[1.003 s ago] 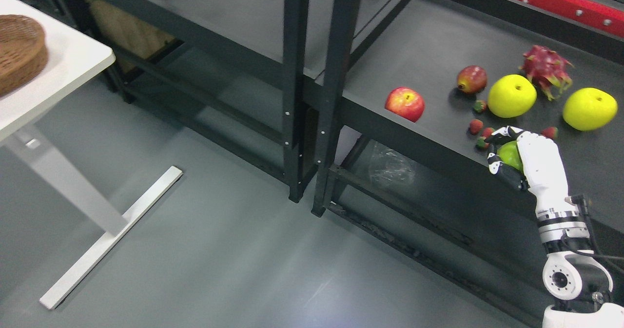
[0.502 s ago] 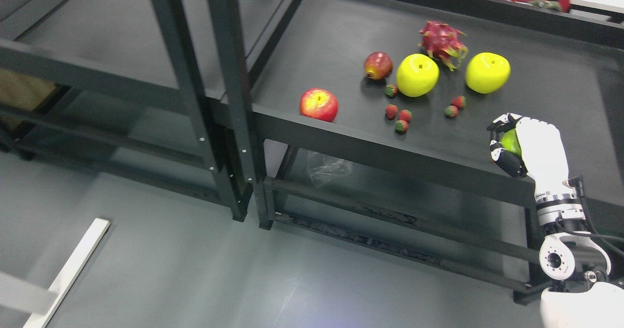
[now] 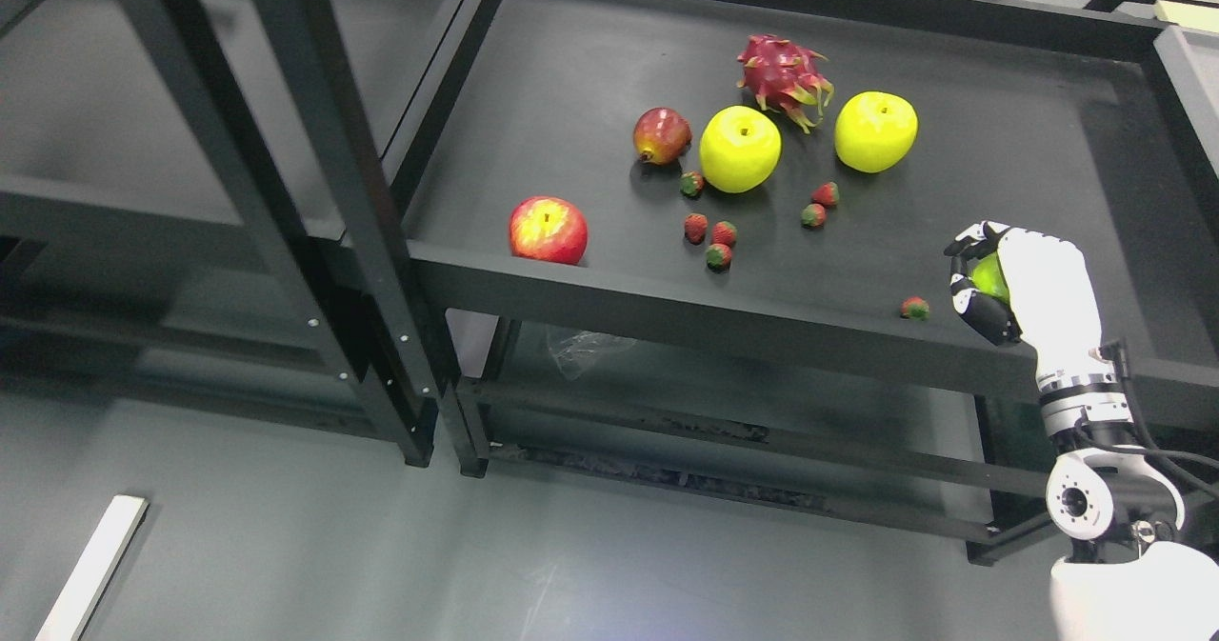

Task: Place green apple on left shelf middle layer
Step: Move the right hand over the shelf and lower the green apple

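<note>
Green apple [image 3: 990, 277] stays clasped in right hand [image 3: 1021, 284].

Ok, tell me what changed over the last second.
The head camera swung, so the whole scene slid left in the picture. The right hand kept its grasp on the green apple above the shelf. The fruit on the shelf kept its arrangement, though a strawberry now shows near the hand.

Lighting is dim and even, from overhead. A pale glare patch lies on the grey floor [image 3: 562, 574]. The black shelf posts [image 3: 314, 193] look slightly soft; the fruit is sharp.
</note>
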### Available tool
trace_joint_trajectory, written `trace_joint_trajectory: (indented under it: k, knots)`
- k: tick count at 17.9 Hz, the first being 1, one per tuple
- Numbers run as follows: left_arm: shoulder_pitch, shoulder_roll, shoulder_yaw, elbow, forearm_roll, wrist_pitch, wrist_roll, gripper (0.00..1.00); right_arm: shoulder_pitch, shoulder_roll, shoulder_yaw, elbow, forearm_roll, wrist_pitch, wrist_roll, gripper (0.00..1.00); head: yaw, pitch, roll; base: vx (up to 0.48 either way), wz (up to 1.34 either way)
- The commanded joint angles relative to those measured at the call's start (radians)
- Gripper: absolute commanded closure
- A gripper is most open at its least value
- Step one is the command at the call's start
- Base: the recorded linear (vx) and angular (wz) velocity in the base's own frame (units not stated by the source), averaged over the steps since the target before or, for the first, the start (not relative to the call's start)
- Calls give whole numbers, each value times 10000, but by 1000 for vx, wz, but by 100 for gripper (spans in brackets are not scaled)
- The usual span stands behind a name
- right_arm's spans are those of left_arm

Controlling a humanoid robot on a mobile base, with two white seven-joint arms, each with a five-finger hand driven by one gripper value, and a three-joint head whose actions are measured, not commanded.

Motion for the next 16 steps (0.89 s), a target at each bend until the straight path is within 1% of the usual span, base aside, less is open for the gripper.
trace_joint_trajectory:
  k: [1, 4, 7, 13, 16]
  knots:
    - [-14, 175, 0, 0, 0, -32, -3, 0, -8, -2, 96, 172, 39, 6, 13, 100, 0, 0, 0, 152, -235]
    - [1, 175, 0, 0, 0, -17, -3, 0, 54, 28, 111, 172, 39, 6, 13, 100, 0, -1, 0, 167, -219]
    - [-14, 175, 0, 0, 0, -16, -3, 0, 84, 89, 570, 172, 39, 6, -3, 100, 0, -1, 0, 277, -72]
    - [-14, 175, 0, -16, 0, -16, -3, 0, 161, 74, 587, 172, 39, 6, -3, 100, 0, -1, 0, 226, 10]
    - [1, 175, 0, 0, 0, -16, -3, 0, 192, 89, 602, 172, 39, 6, -3, 100, 0, 0, 0, 142, -9]
